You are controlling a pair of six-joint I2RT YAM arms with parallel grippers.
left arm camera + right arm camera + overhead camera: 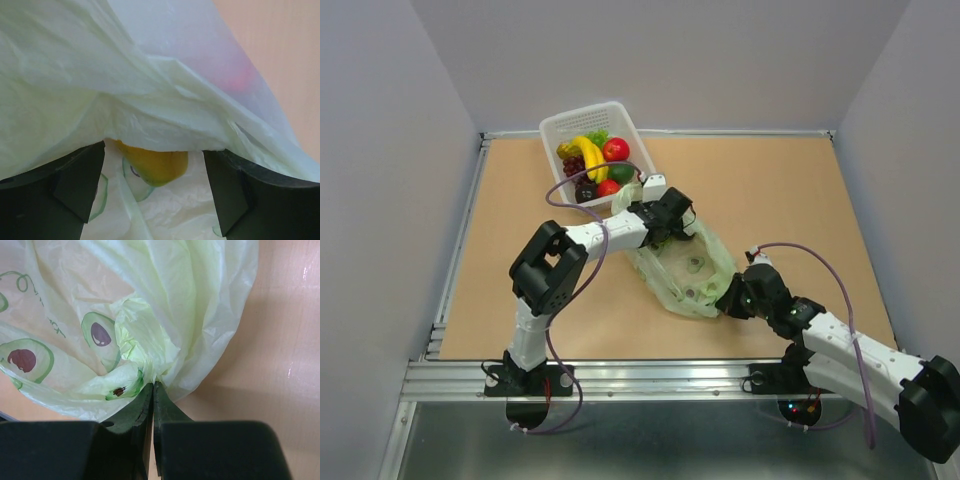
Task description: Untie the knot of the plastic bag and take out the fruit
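The pale green plastic bag [692,272] lies in the middle of the table, slack, with its mouth toward the basket. No knot shows in any view. My left gripper [670,224] is at the bag's mouth and open. In the left wrist view the bag's plastic [125,90] drapes over its fingers. A yellow-orange fruit [157,165] lies between them, untouched, and a red fruit [241,80] glows through the plastic. My right gripper [732,298] is shut on a bunched fold of the bag [145,347] at its near right edge.
A white basket [632,124] stands at the back, just beyond the bag. It holds a banana [590,155], grapes [575,165], a red fruit [616,149], a green fruit [621,173] and another red one [608,187]. Grey walls enclose the table.
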